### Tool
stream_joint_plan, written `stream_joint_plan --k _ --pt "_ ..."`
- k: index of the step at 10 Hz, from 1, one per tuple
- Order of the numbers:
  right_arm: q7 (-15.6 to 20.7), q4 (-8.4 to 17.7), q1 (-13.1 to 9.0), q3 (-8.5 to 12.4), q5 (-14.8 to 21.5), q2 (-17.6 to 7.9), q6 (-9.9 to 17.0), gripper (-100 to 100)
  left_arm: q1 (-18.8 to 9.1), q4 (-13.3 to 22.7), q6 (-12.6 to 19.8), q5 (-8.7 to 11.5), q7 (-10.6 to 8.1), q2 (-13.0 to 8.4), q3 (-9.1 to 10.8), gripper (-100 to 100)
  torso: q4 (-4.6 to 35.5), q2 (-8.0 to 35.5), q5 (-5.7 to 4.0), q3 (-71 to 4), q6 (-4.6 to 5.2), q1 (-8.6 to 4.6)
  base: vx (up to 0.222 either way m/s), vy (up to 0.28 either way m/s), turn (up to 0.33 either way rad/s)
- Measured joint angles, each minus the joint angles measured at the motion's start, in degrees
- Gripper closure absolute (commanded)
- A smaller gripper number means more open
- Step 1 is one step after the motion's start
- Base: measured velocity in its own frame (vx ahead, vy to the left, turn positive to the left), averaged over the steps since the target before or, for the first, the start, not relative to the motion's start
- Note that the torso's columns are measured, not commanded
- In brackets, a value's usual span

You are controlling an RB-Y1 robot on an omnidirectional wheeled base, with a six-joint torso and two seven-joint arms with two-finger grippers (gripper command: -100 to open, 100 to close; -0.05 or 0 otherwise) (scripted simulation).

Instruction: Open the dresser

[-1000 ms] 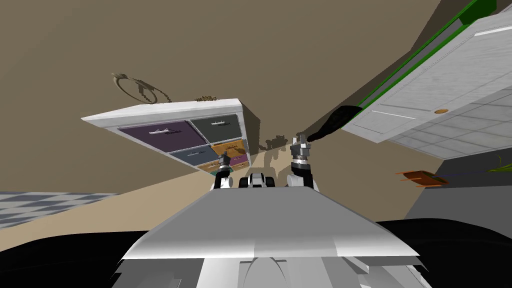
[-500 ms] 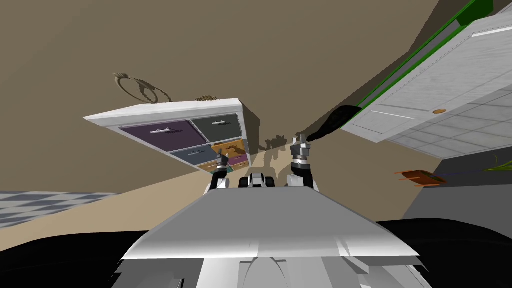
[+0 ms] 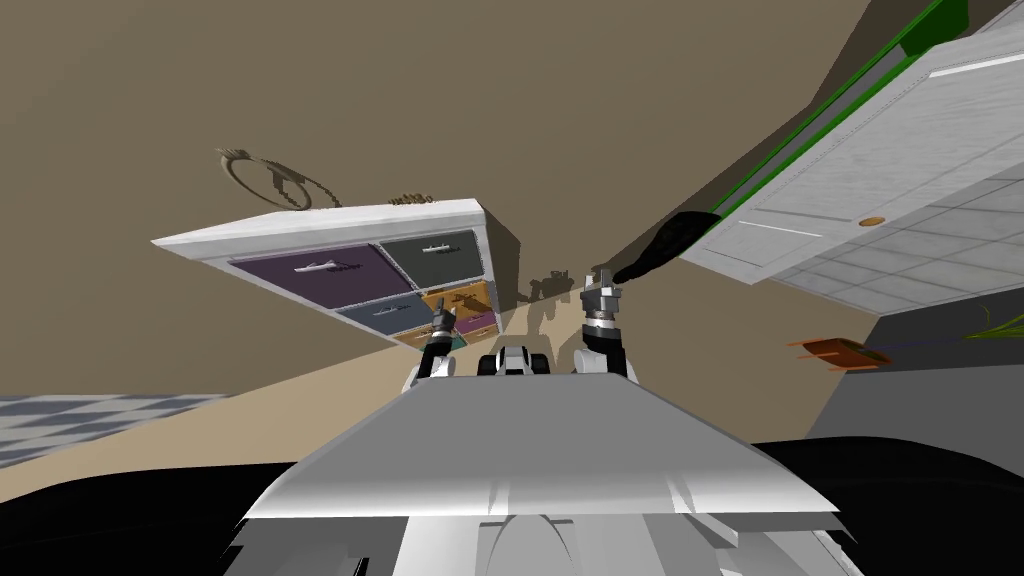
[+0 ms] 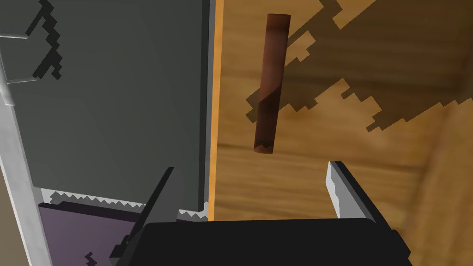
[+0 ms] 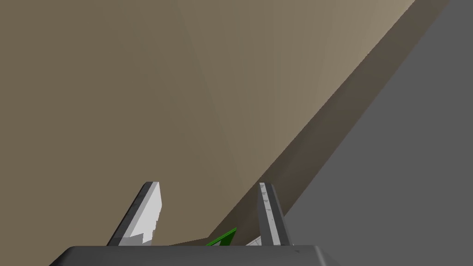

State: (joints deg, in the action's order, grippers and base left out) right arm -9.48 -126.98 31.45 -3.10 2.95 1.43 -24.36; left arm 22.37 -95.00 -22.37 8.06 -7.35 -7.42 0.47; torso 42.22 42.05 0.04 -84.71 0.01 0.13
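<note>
The white dresser (image 3: 330, 222) with coloured drawer fronts stands against the tan wall, left of centre in the head view. My left gripper (image 3: 443, 318) is at its lower right drawers. In the left wrist view the left gripper (image 4: 251, 166) is open, facing an orange wooden drawer front (image 4: 351, 106). That drawer's brown rod handle (image 4: 271, 83) lies just beyond the fingertips, untouched. A dark grey drawer front (image 4: 115, 92) adjoins it, and a purple one (image 4: 69, 226) shows beside that. My right gripper (image 3: 601, 290) is raised to the right, away from the dresser, its fingers (image 5: 148, 208) open and empty.
A white door (image 3: 850, 180) with a green frame fills the right side. An orange-brown tray-like thing (image 3: 838, 352) lies on the floor below it. A ring-shaped ornament (image 3: 265, 180) stands on top of the dresser. Checkered floor (image 3: 80, 420) is at the far left.
My left gripper has opened and shifted slightly left at the dresser's lower drawers. The head view has turned a little. The right arm has not moved.
</note>
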Motion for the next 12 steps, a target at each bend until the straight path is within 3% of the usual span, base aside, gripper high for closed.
stream_joint_plan --k 6,8,9,12 --pt "0.0 0.0 0.0 0.0 0.0 0.0 0.0 0 -0.6 0.6 -0.7 0.0 -0.1 7.3 -0.19 -100 0.1 0.2 -0.04 0.1 -0.01 -0.12 0.007 0.005 0.001" --pt "0.0 0.0 0.0 0.0 0.0 0.0 0.0 0 -0.4 -0.3 -0.1 0.0 0.0 7.5 -0.15 -100 0.0 0.0 -0.02 0.0 -0.01 -0.04 0.049 0.016 -0.007" --pt "0.0 0.0 0.0 0.0 0.0 0.0 0.0 0 -0.4 -0.4 0.1 0.0 0.02 7.5 -0.14 100 0.0 0.1 -0.02 0.1 -0.01 -0.1 0.006 0.002 0.001" --pt "0.0 0.0 0.0 0.0 0.0 0.0 0.0 0 0.2 -1.3 0.2 0.0 0.08 7.4 -0.31 100 0.2 0.7 -0.05 0.4 0.05 -0.35 -0.127 -0.054 0.014"
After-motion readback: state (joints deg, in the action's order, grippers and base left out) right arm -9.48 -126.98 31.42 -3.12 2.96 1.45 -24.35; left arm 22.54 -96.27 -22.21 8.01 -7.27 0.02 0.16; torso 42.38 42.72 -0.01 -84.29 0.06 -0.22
